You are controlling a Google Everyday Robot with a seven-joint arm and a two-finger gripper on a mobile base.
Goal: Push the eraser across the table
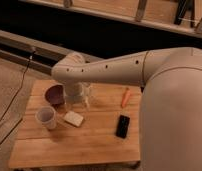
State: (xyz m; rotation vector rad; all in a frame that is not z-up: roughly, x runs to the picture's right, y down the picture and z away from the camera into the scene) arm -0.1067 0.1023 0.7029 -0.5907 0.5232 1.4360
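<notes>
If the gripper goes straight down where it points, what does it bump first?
Probably the bare table top: the gripper points down beside the dark bowl, just behind the cream block. Depth is unclear, so it might clip the block.

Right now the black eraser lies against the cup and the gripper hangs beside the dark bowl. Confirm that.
Wrong on the eraser: the camera view shows it apart from the cup, across the table near the orange carrot-like piece. The cream block lies by the cup. The gripper does hang beside the dark bowl.

High view from behind the arm, looking down on the table, gripper centre-left
</notes>
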